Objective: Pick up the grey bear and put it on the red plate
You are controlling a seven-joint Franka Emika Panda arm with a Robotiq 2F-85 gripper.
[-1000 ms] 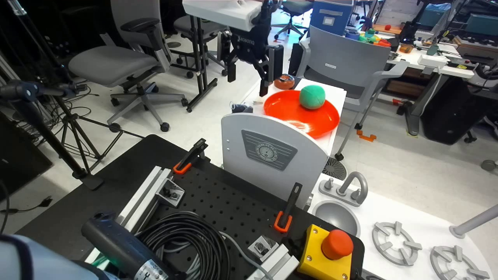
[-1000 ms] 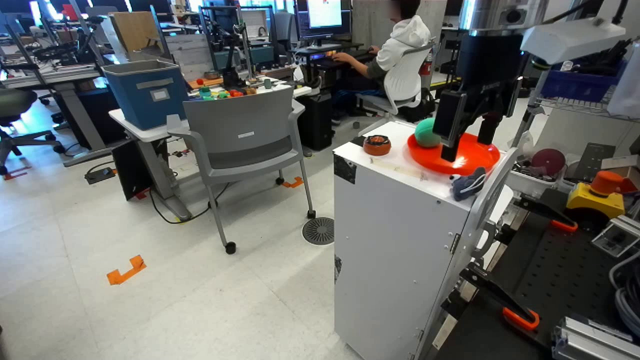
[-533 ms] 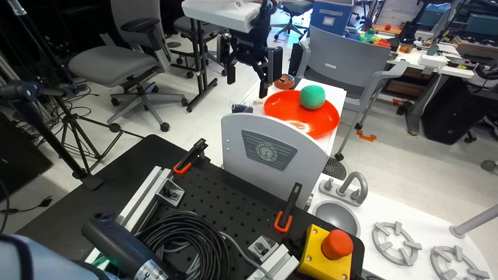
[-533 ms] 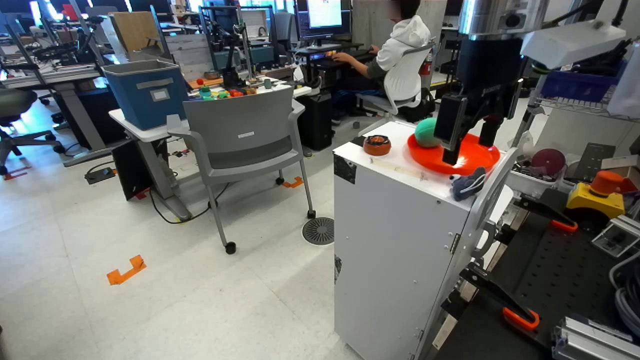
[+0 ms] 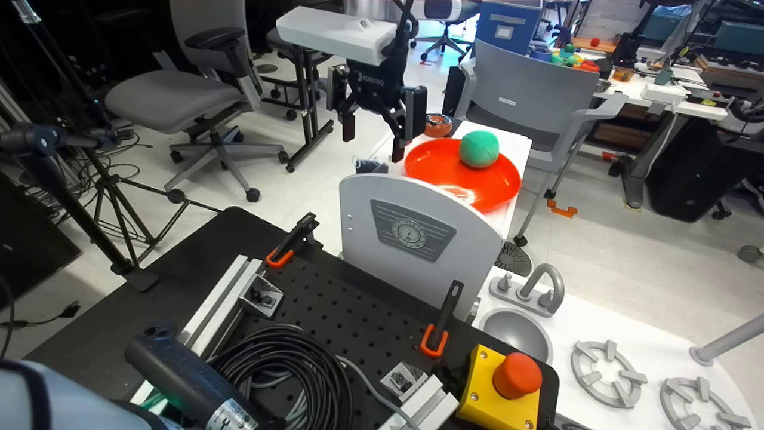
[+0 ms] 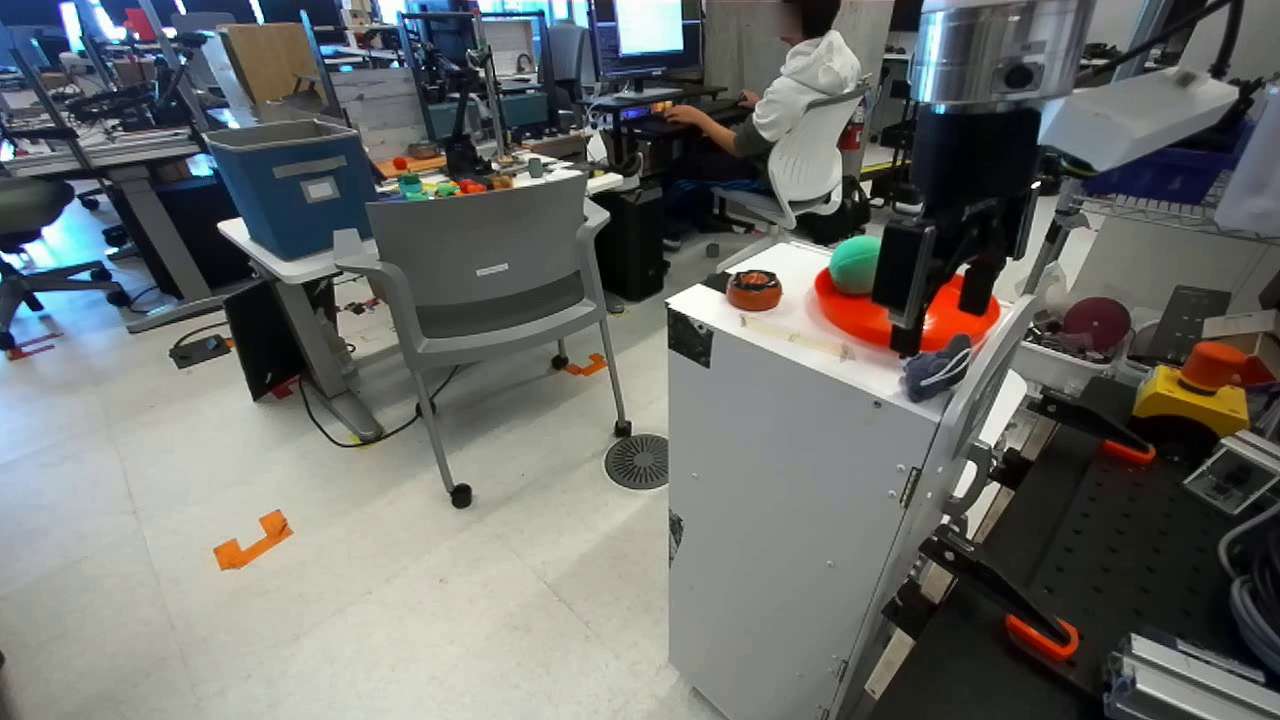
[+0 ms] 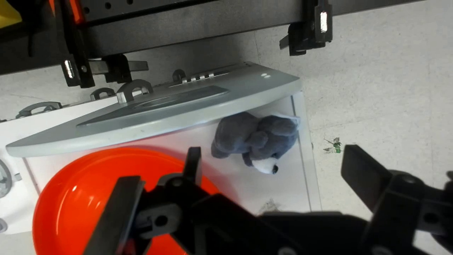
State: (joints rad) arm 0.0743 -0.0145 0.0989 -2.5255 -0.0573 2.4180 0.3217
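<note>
In the wrist view the jaws stood spread wide above a flat white surface (image 7: 293, 191), only air between the black fingertips (image 7: 366, 175). Below them lay the small dark grey plush bear (image 7: 254, 138), with a white muzzle, a black nose and a pale-lined ear. It rested near a corner of the surface, head toward the outer edge, just beside a curved grey panel (image 7: 212, 102); whether the two touched could not be told. Near the bear but apart from it sat the round, glossy orange-red plate (image 7: 88, 191), bearing a green ball (image 5: 479, 149) close to its rim. A small round reddish-brown thing (image 6: 753, 290) stood just beyond. On the panel's other side ran a black perforated board (image 5: 334, 298) with black-and-orange clamps (image 5: 447, 307) and a yellow box (image 5: 486, 388) topped by a red button. Farther off stood a grey chair (image 6: 480, 255) and a blue fabric bin (image 6: 295, 200); past them a person in a white hooded top (image 6: 800, 90) sat at a desk.
</note>
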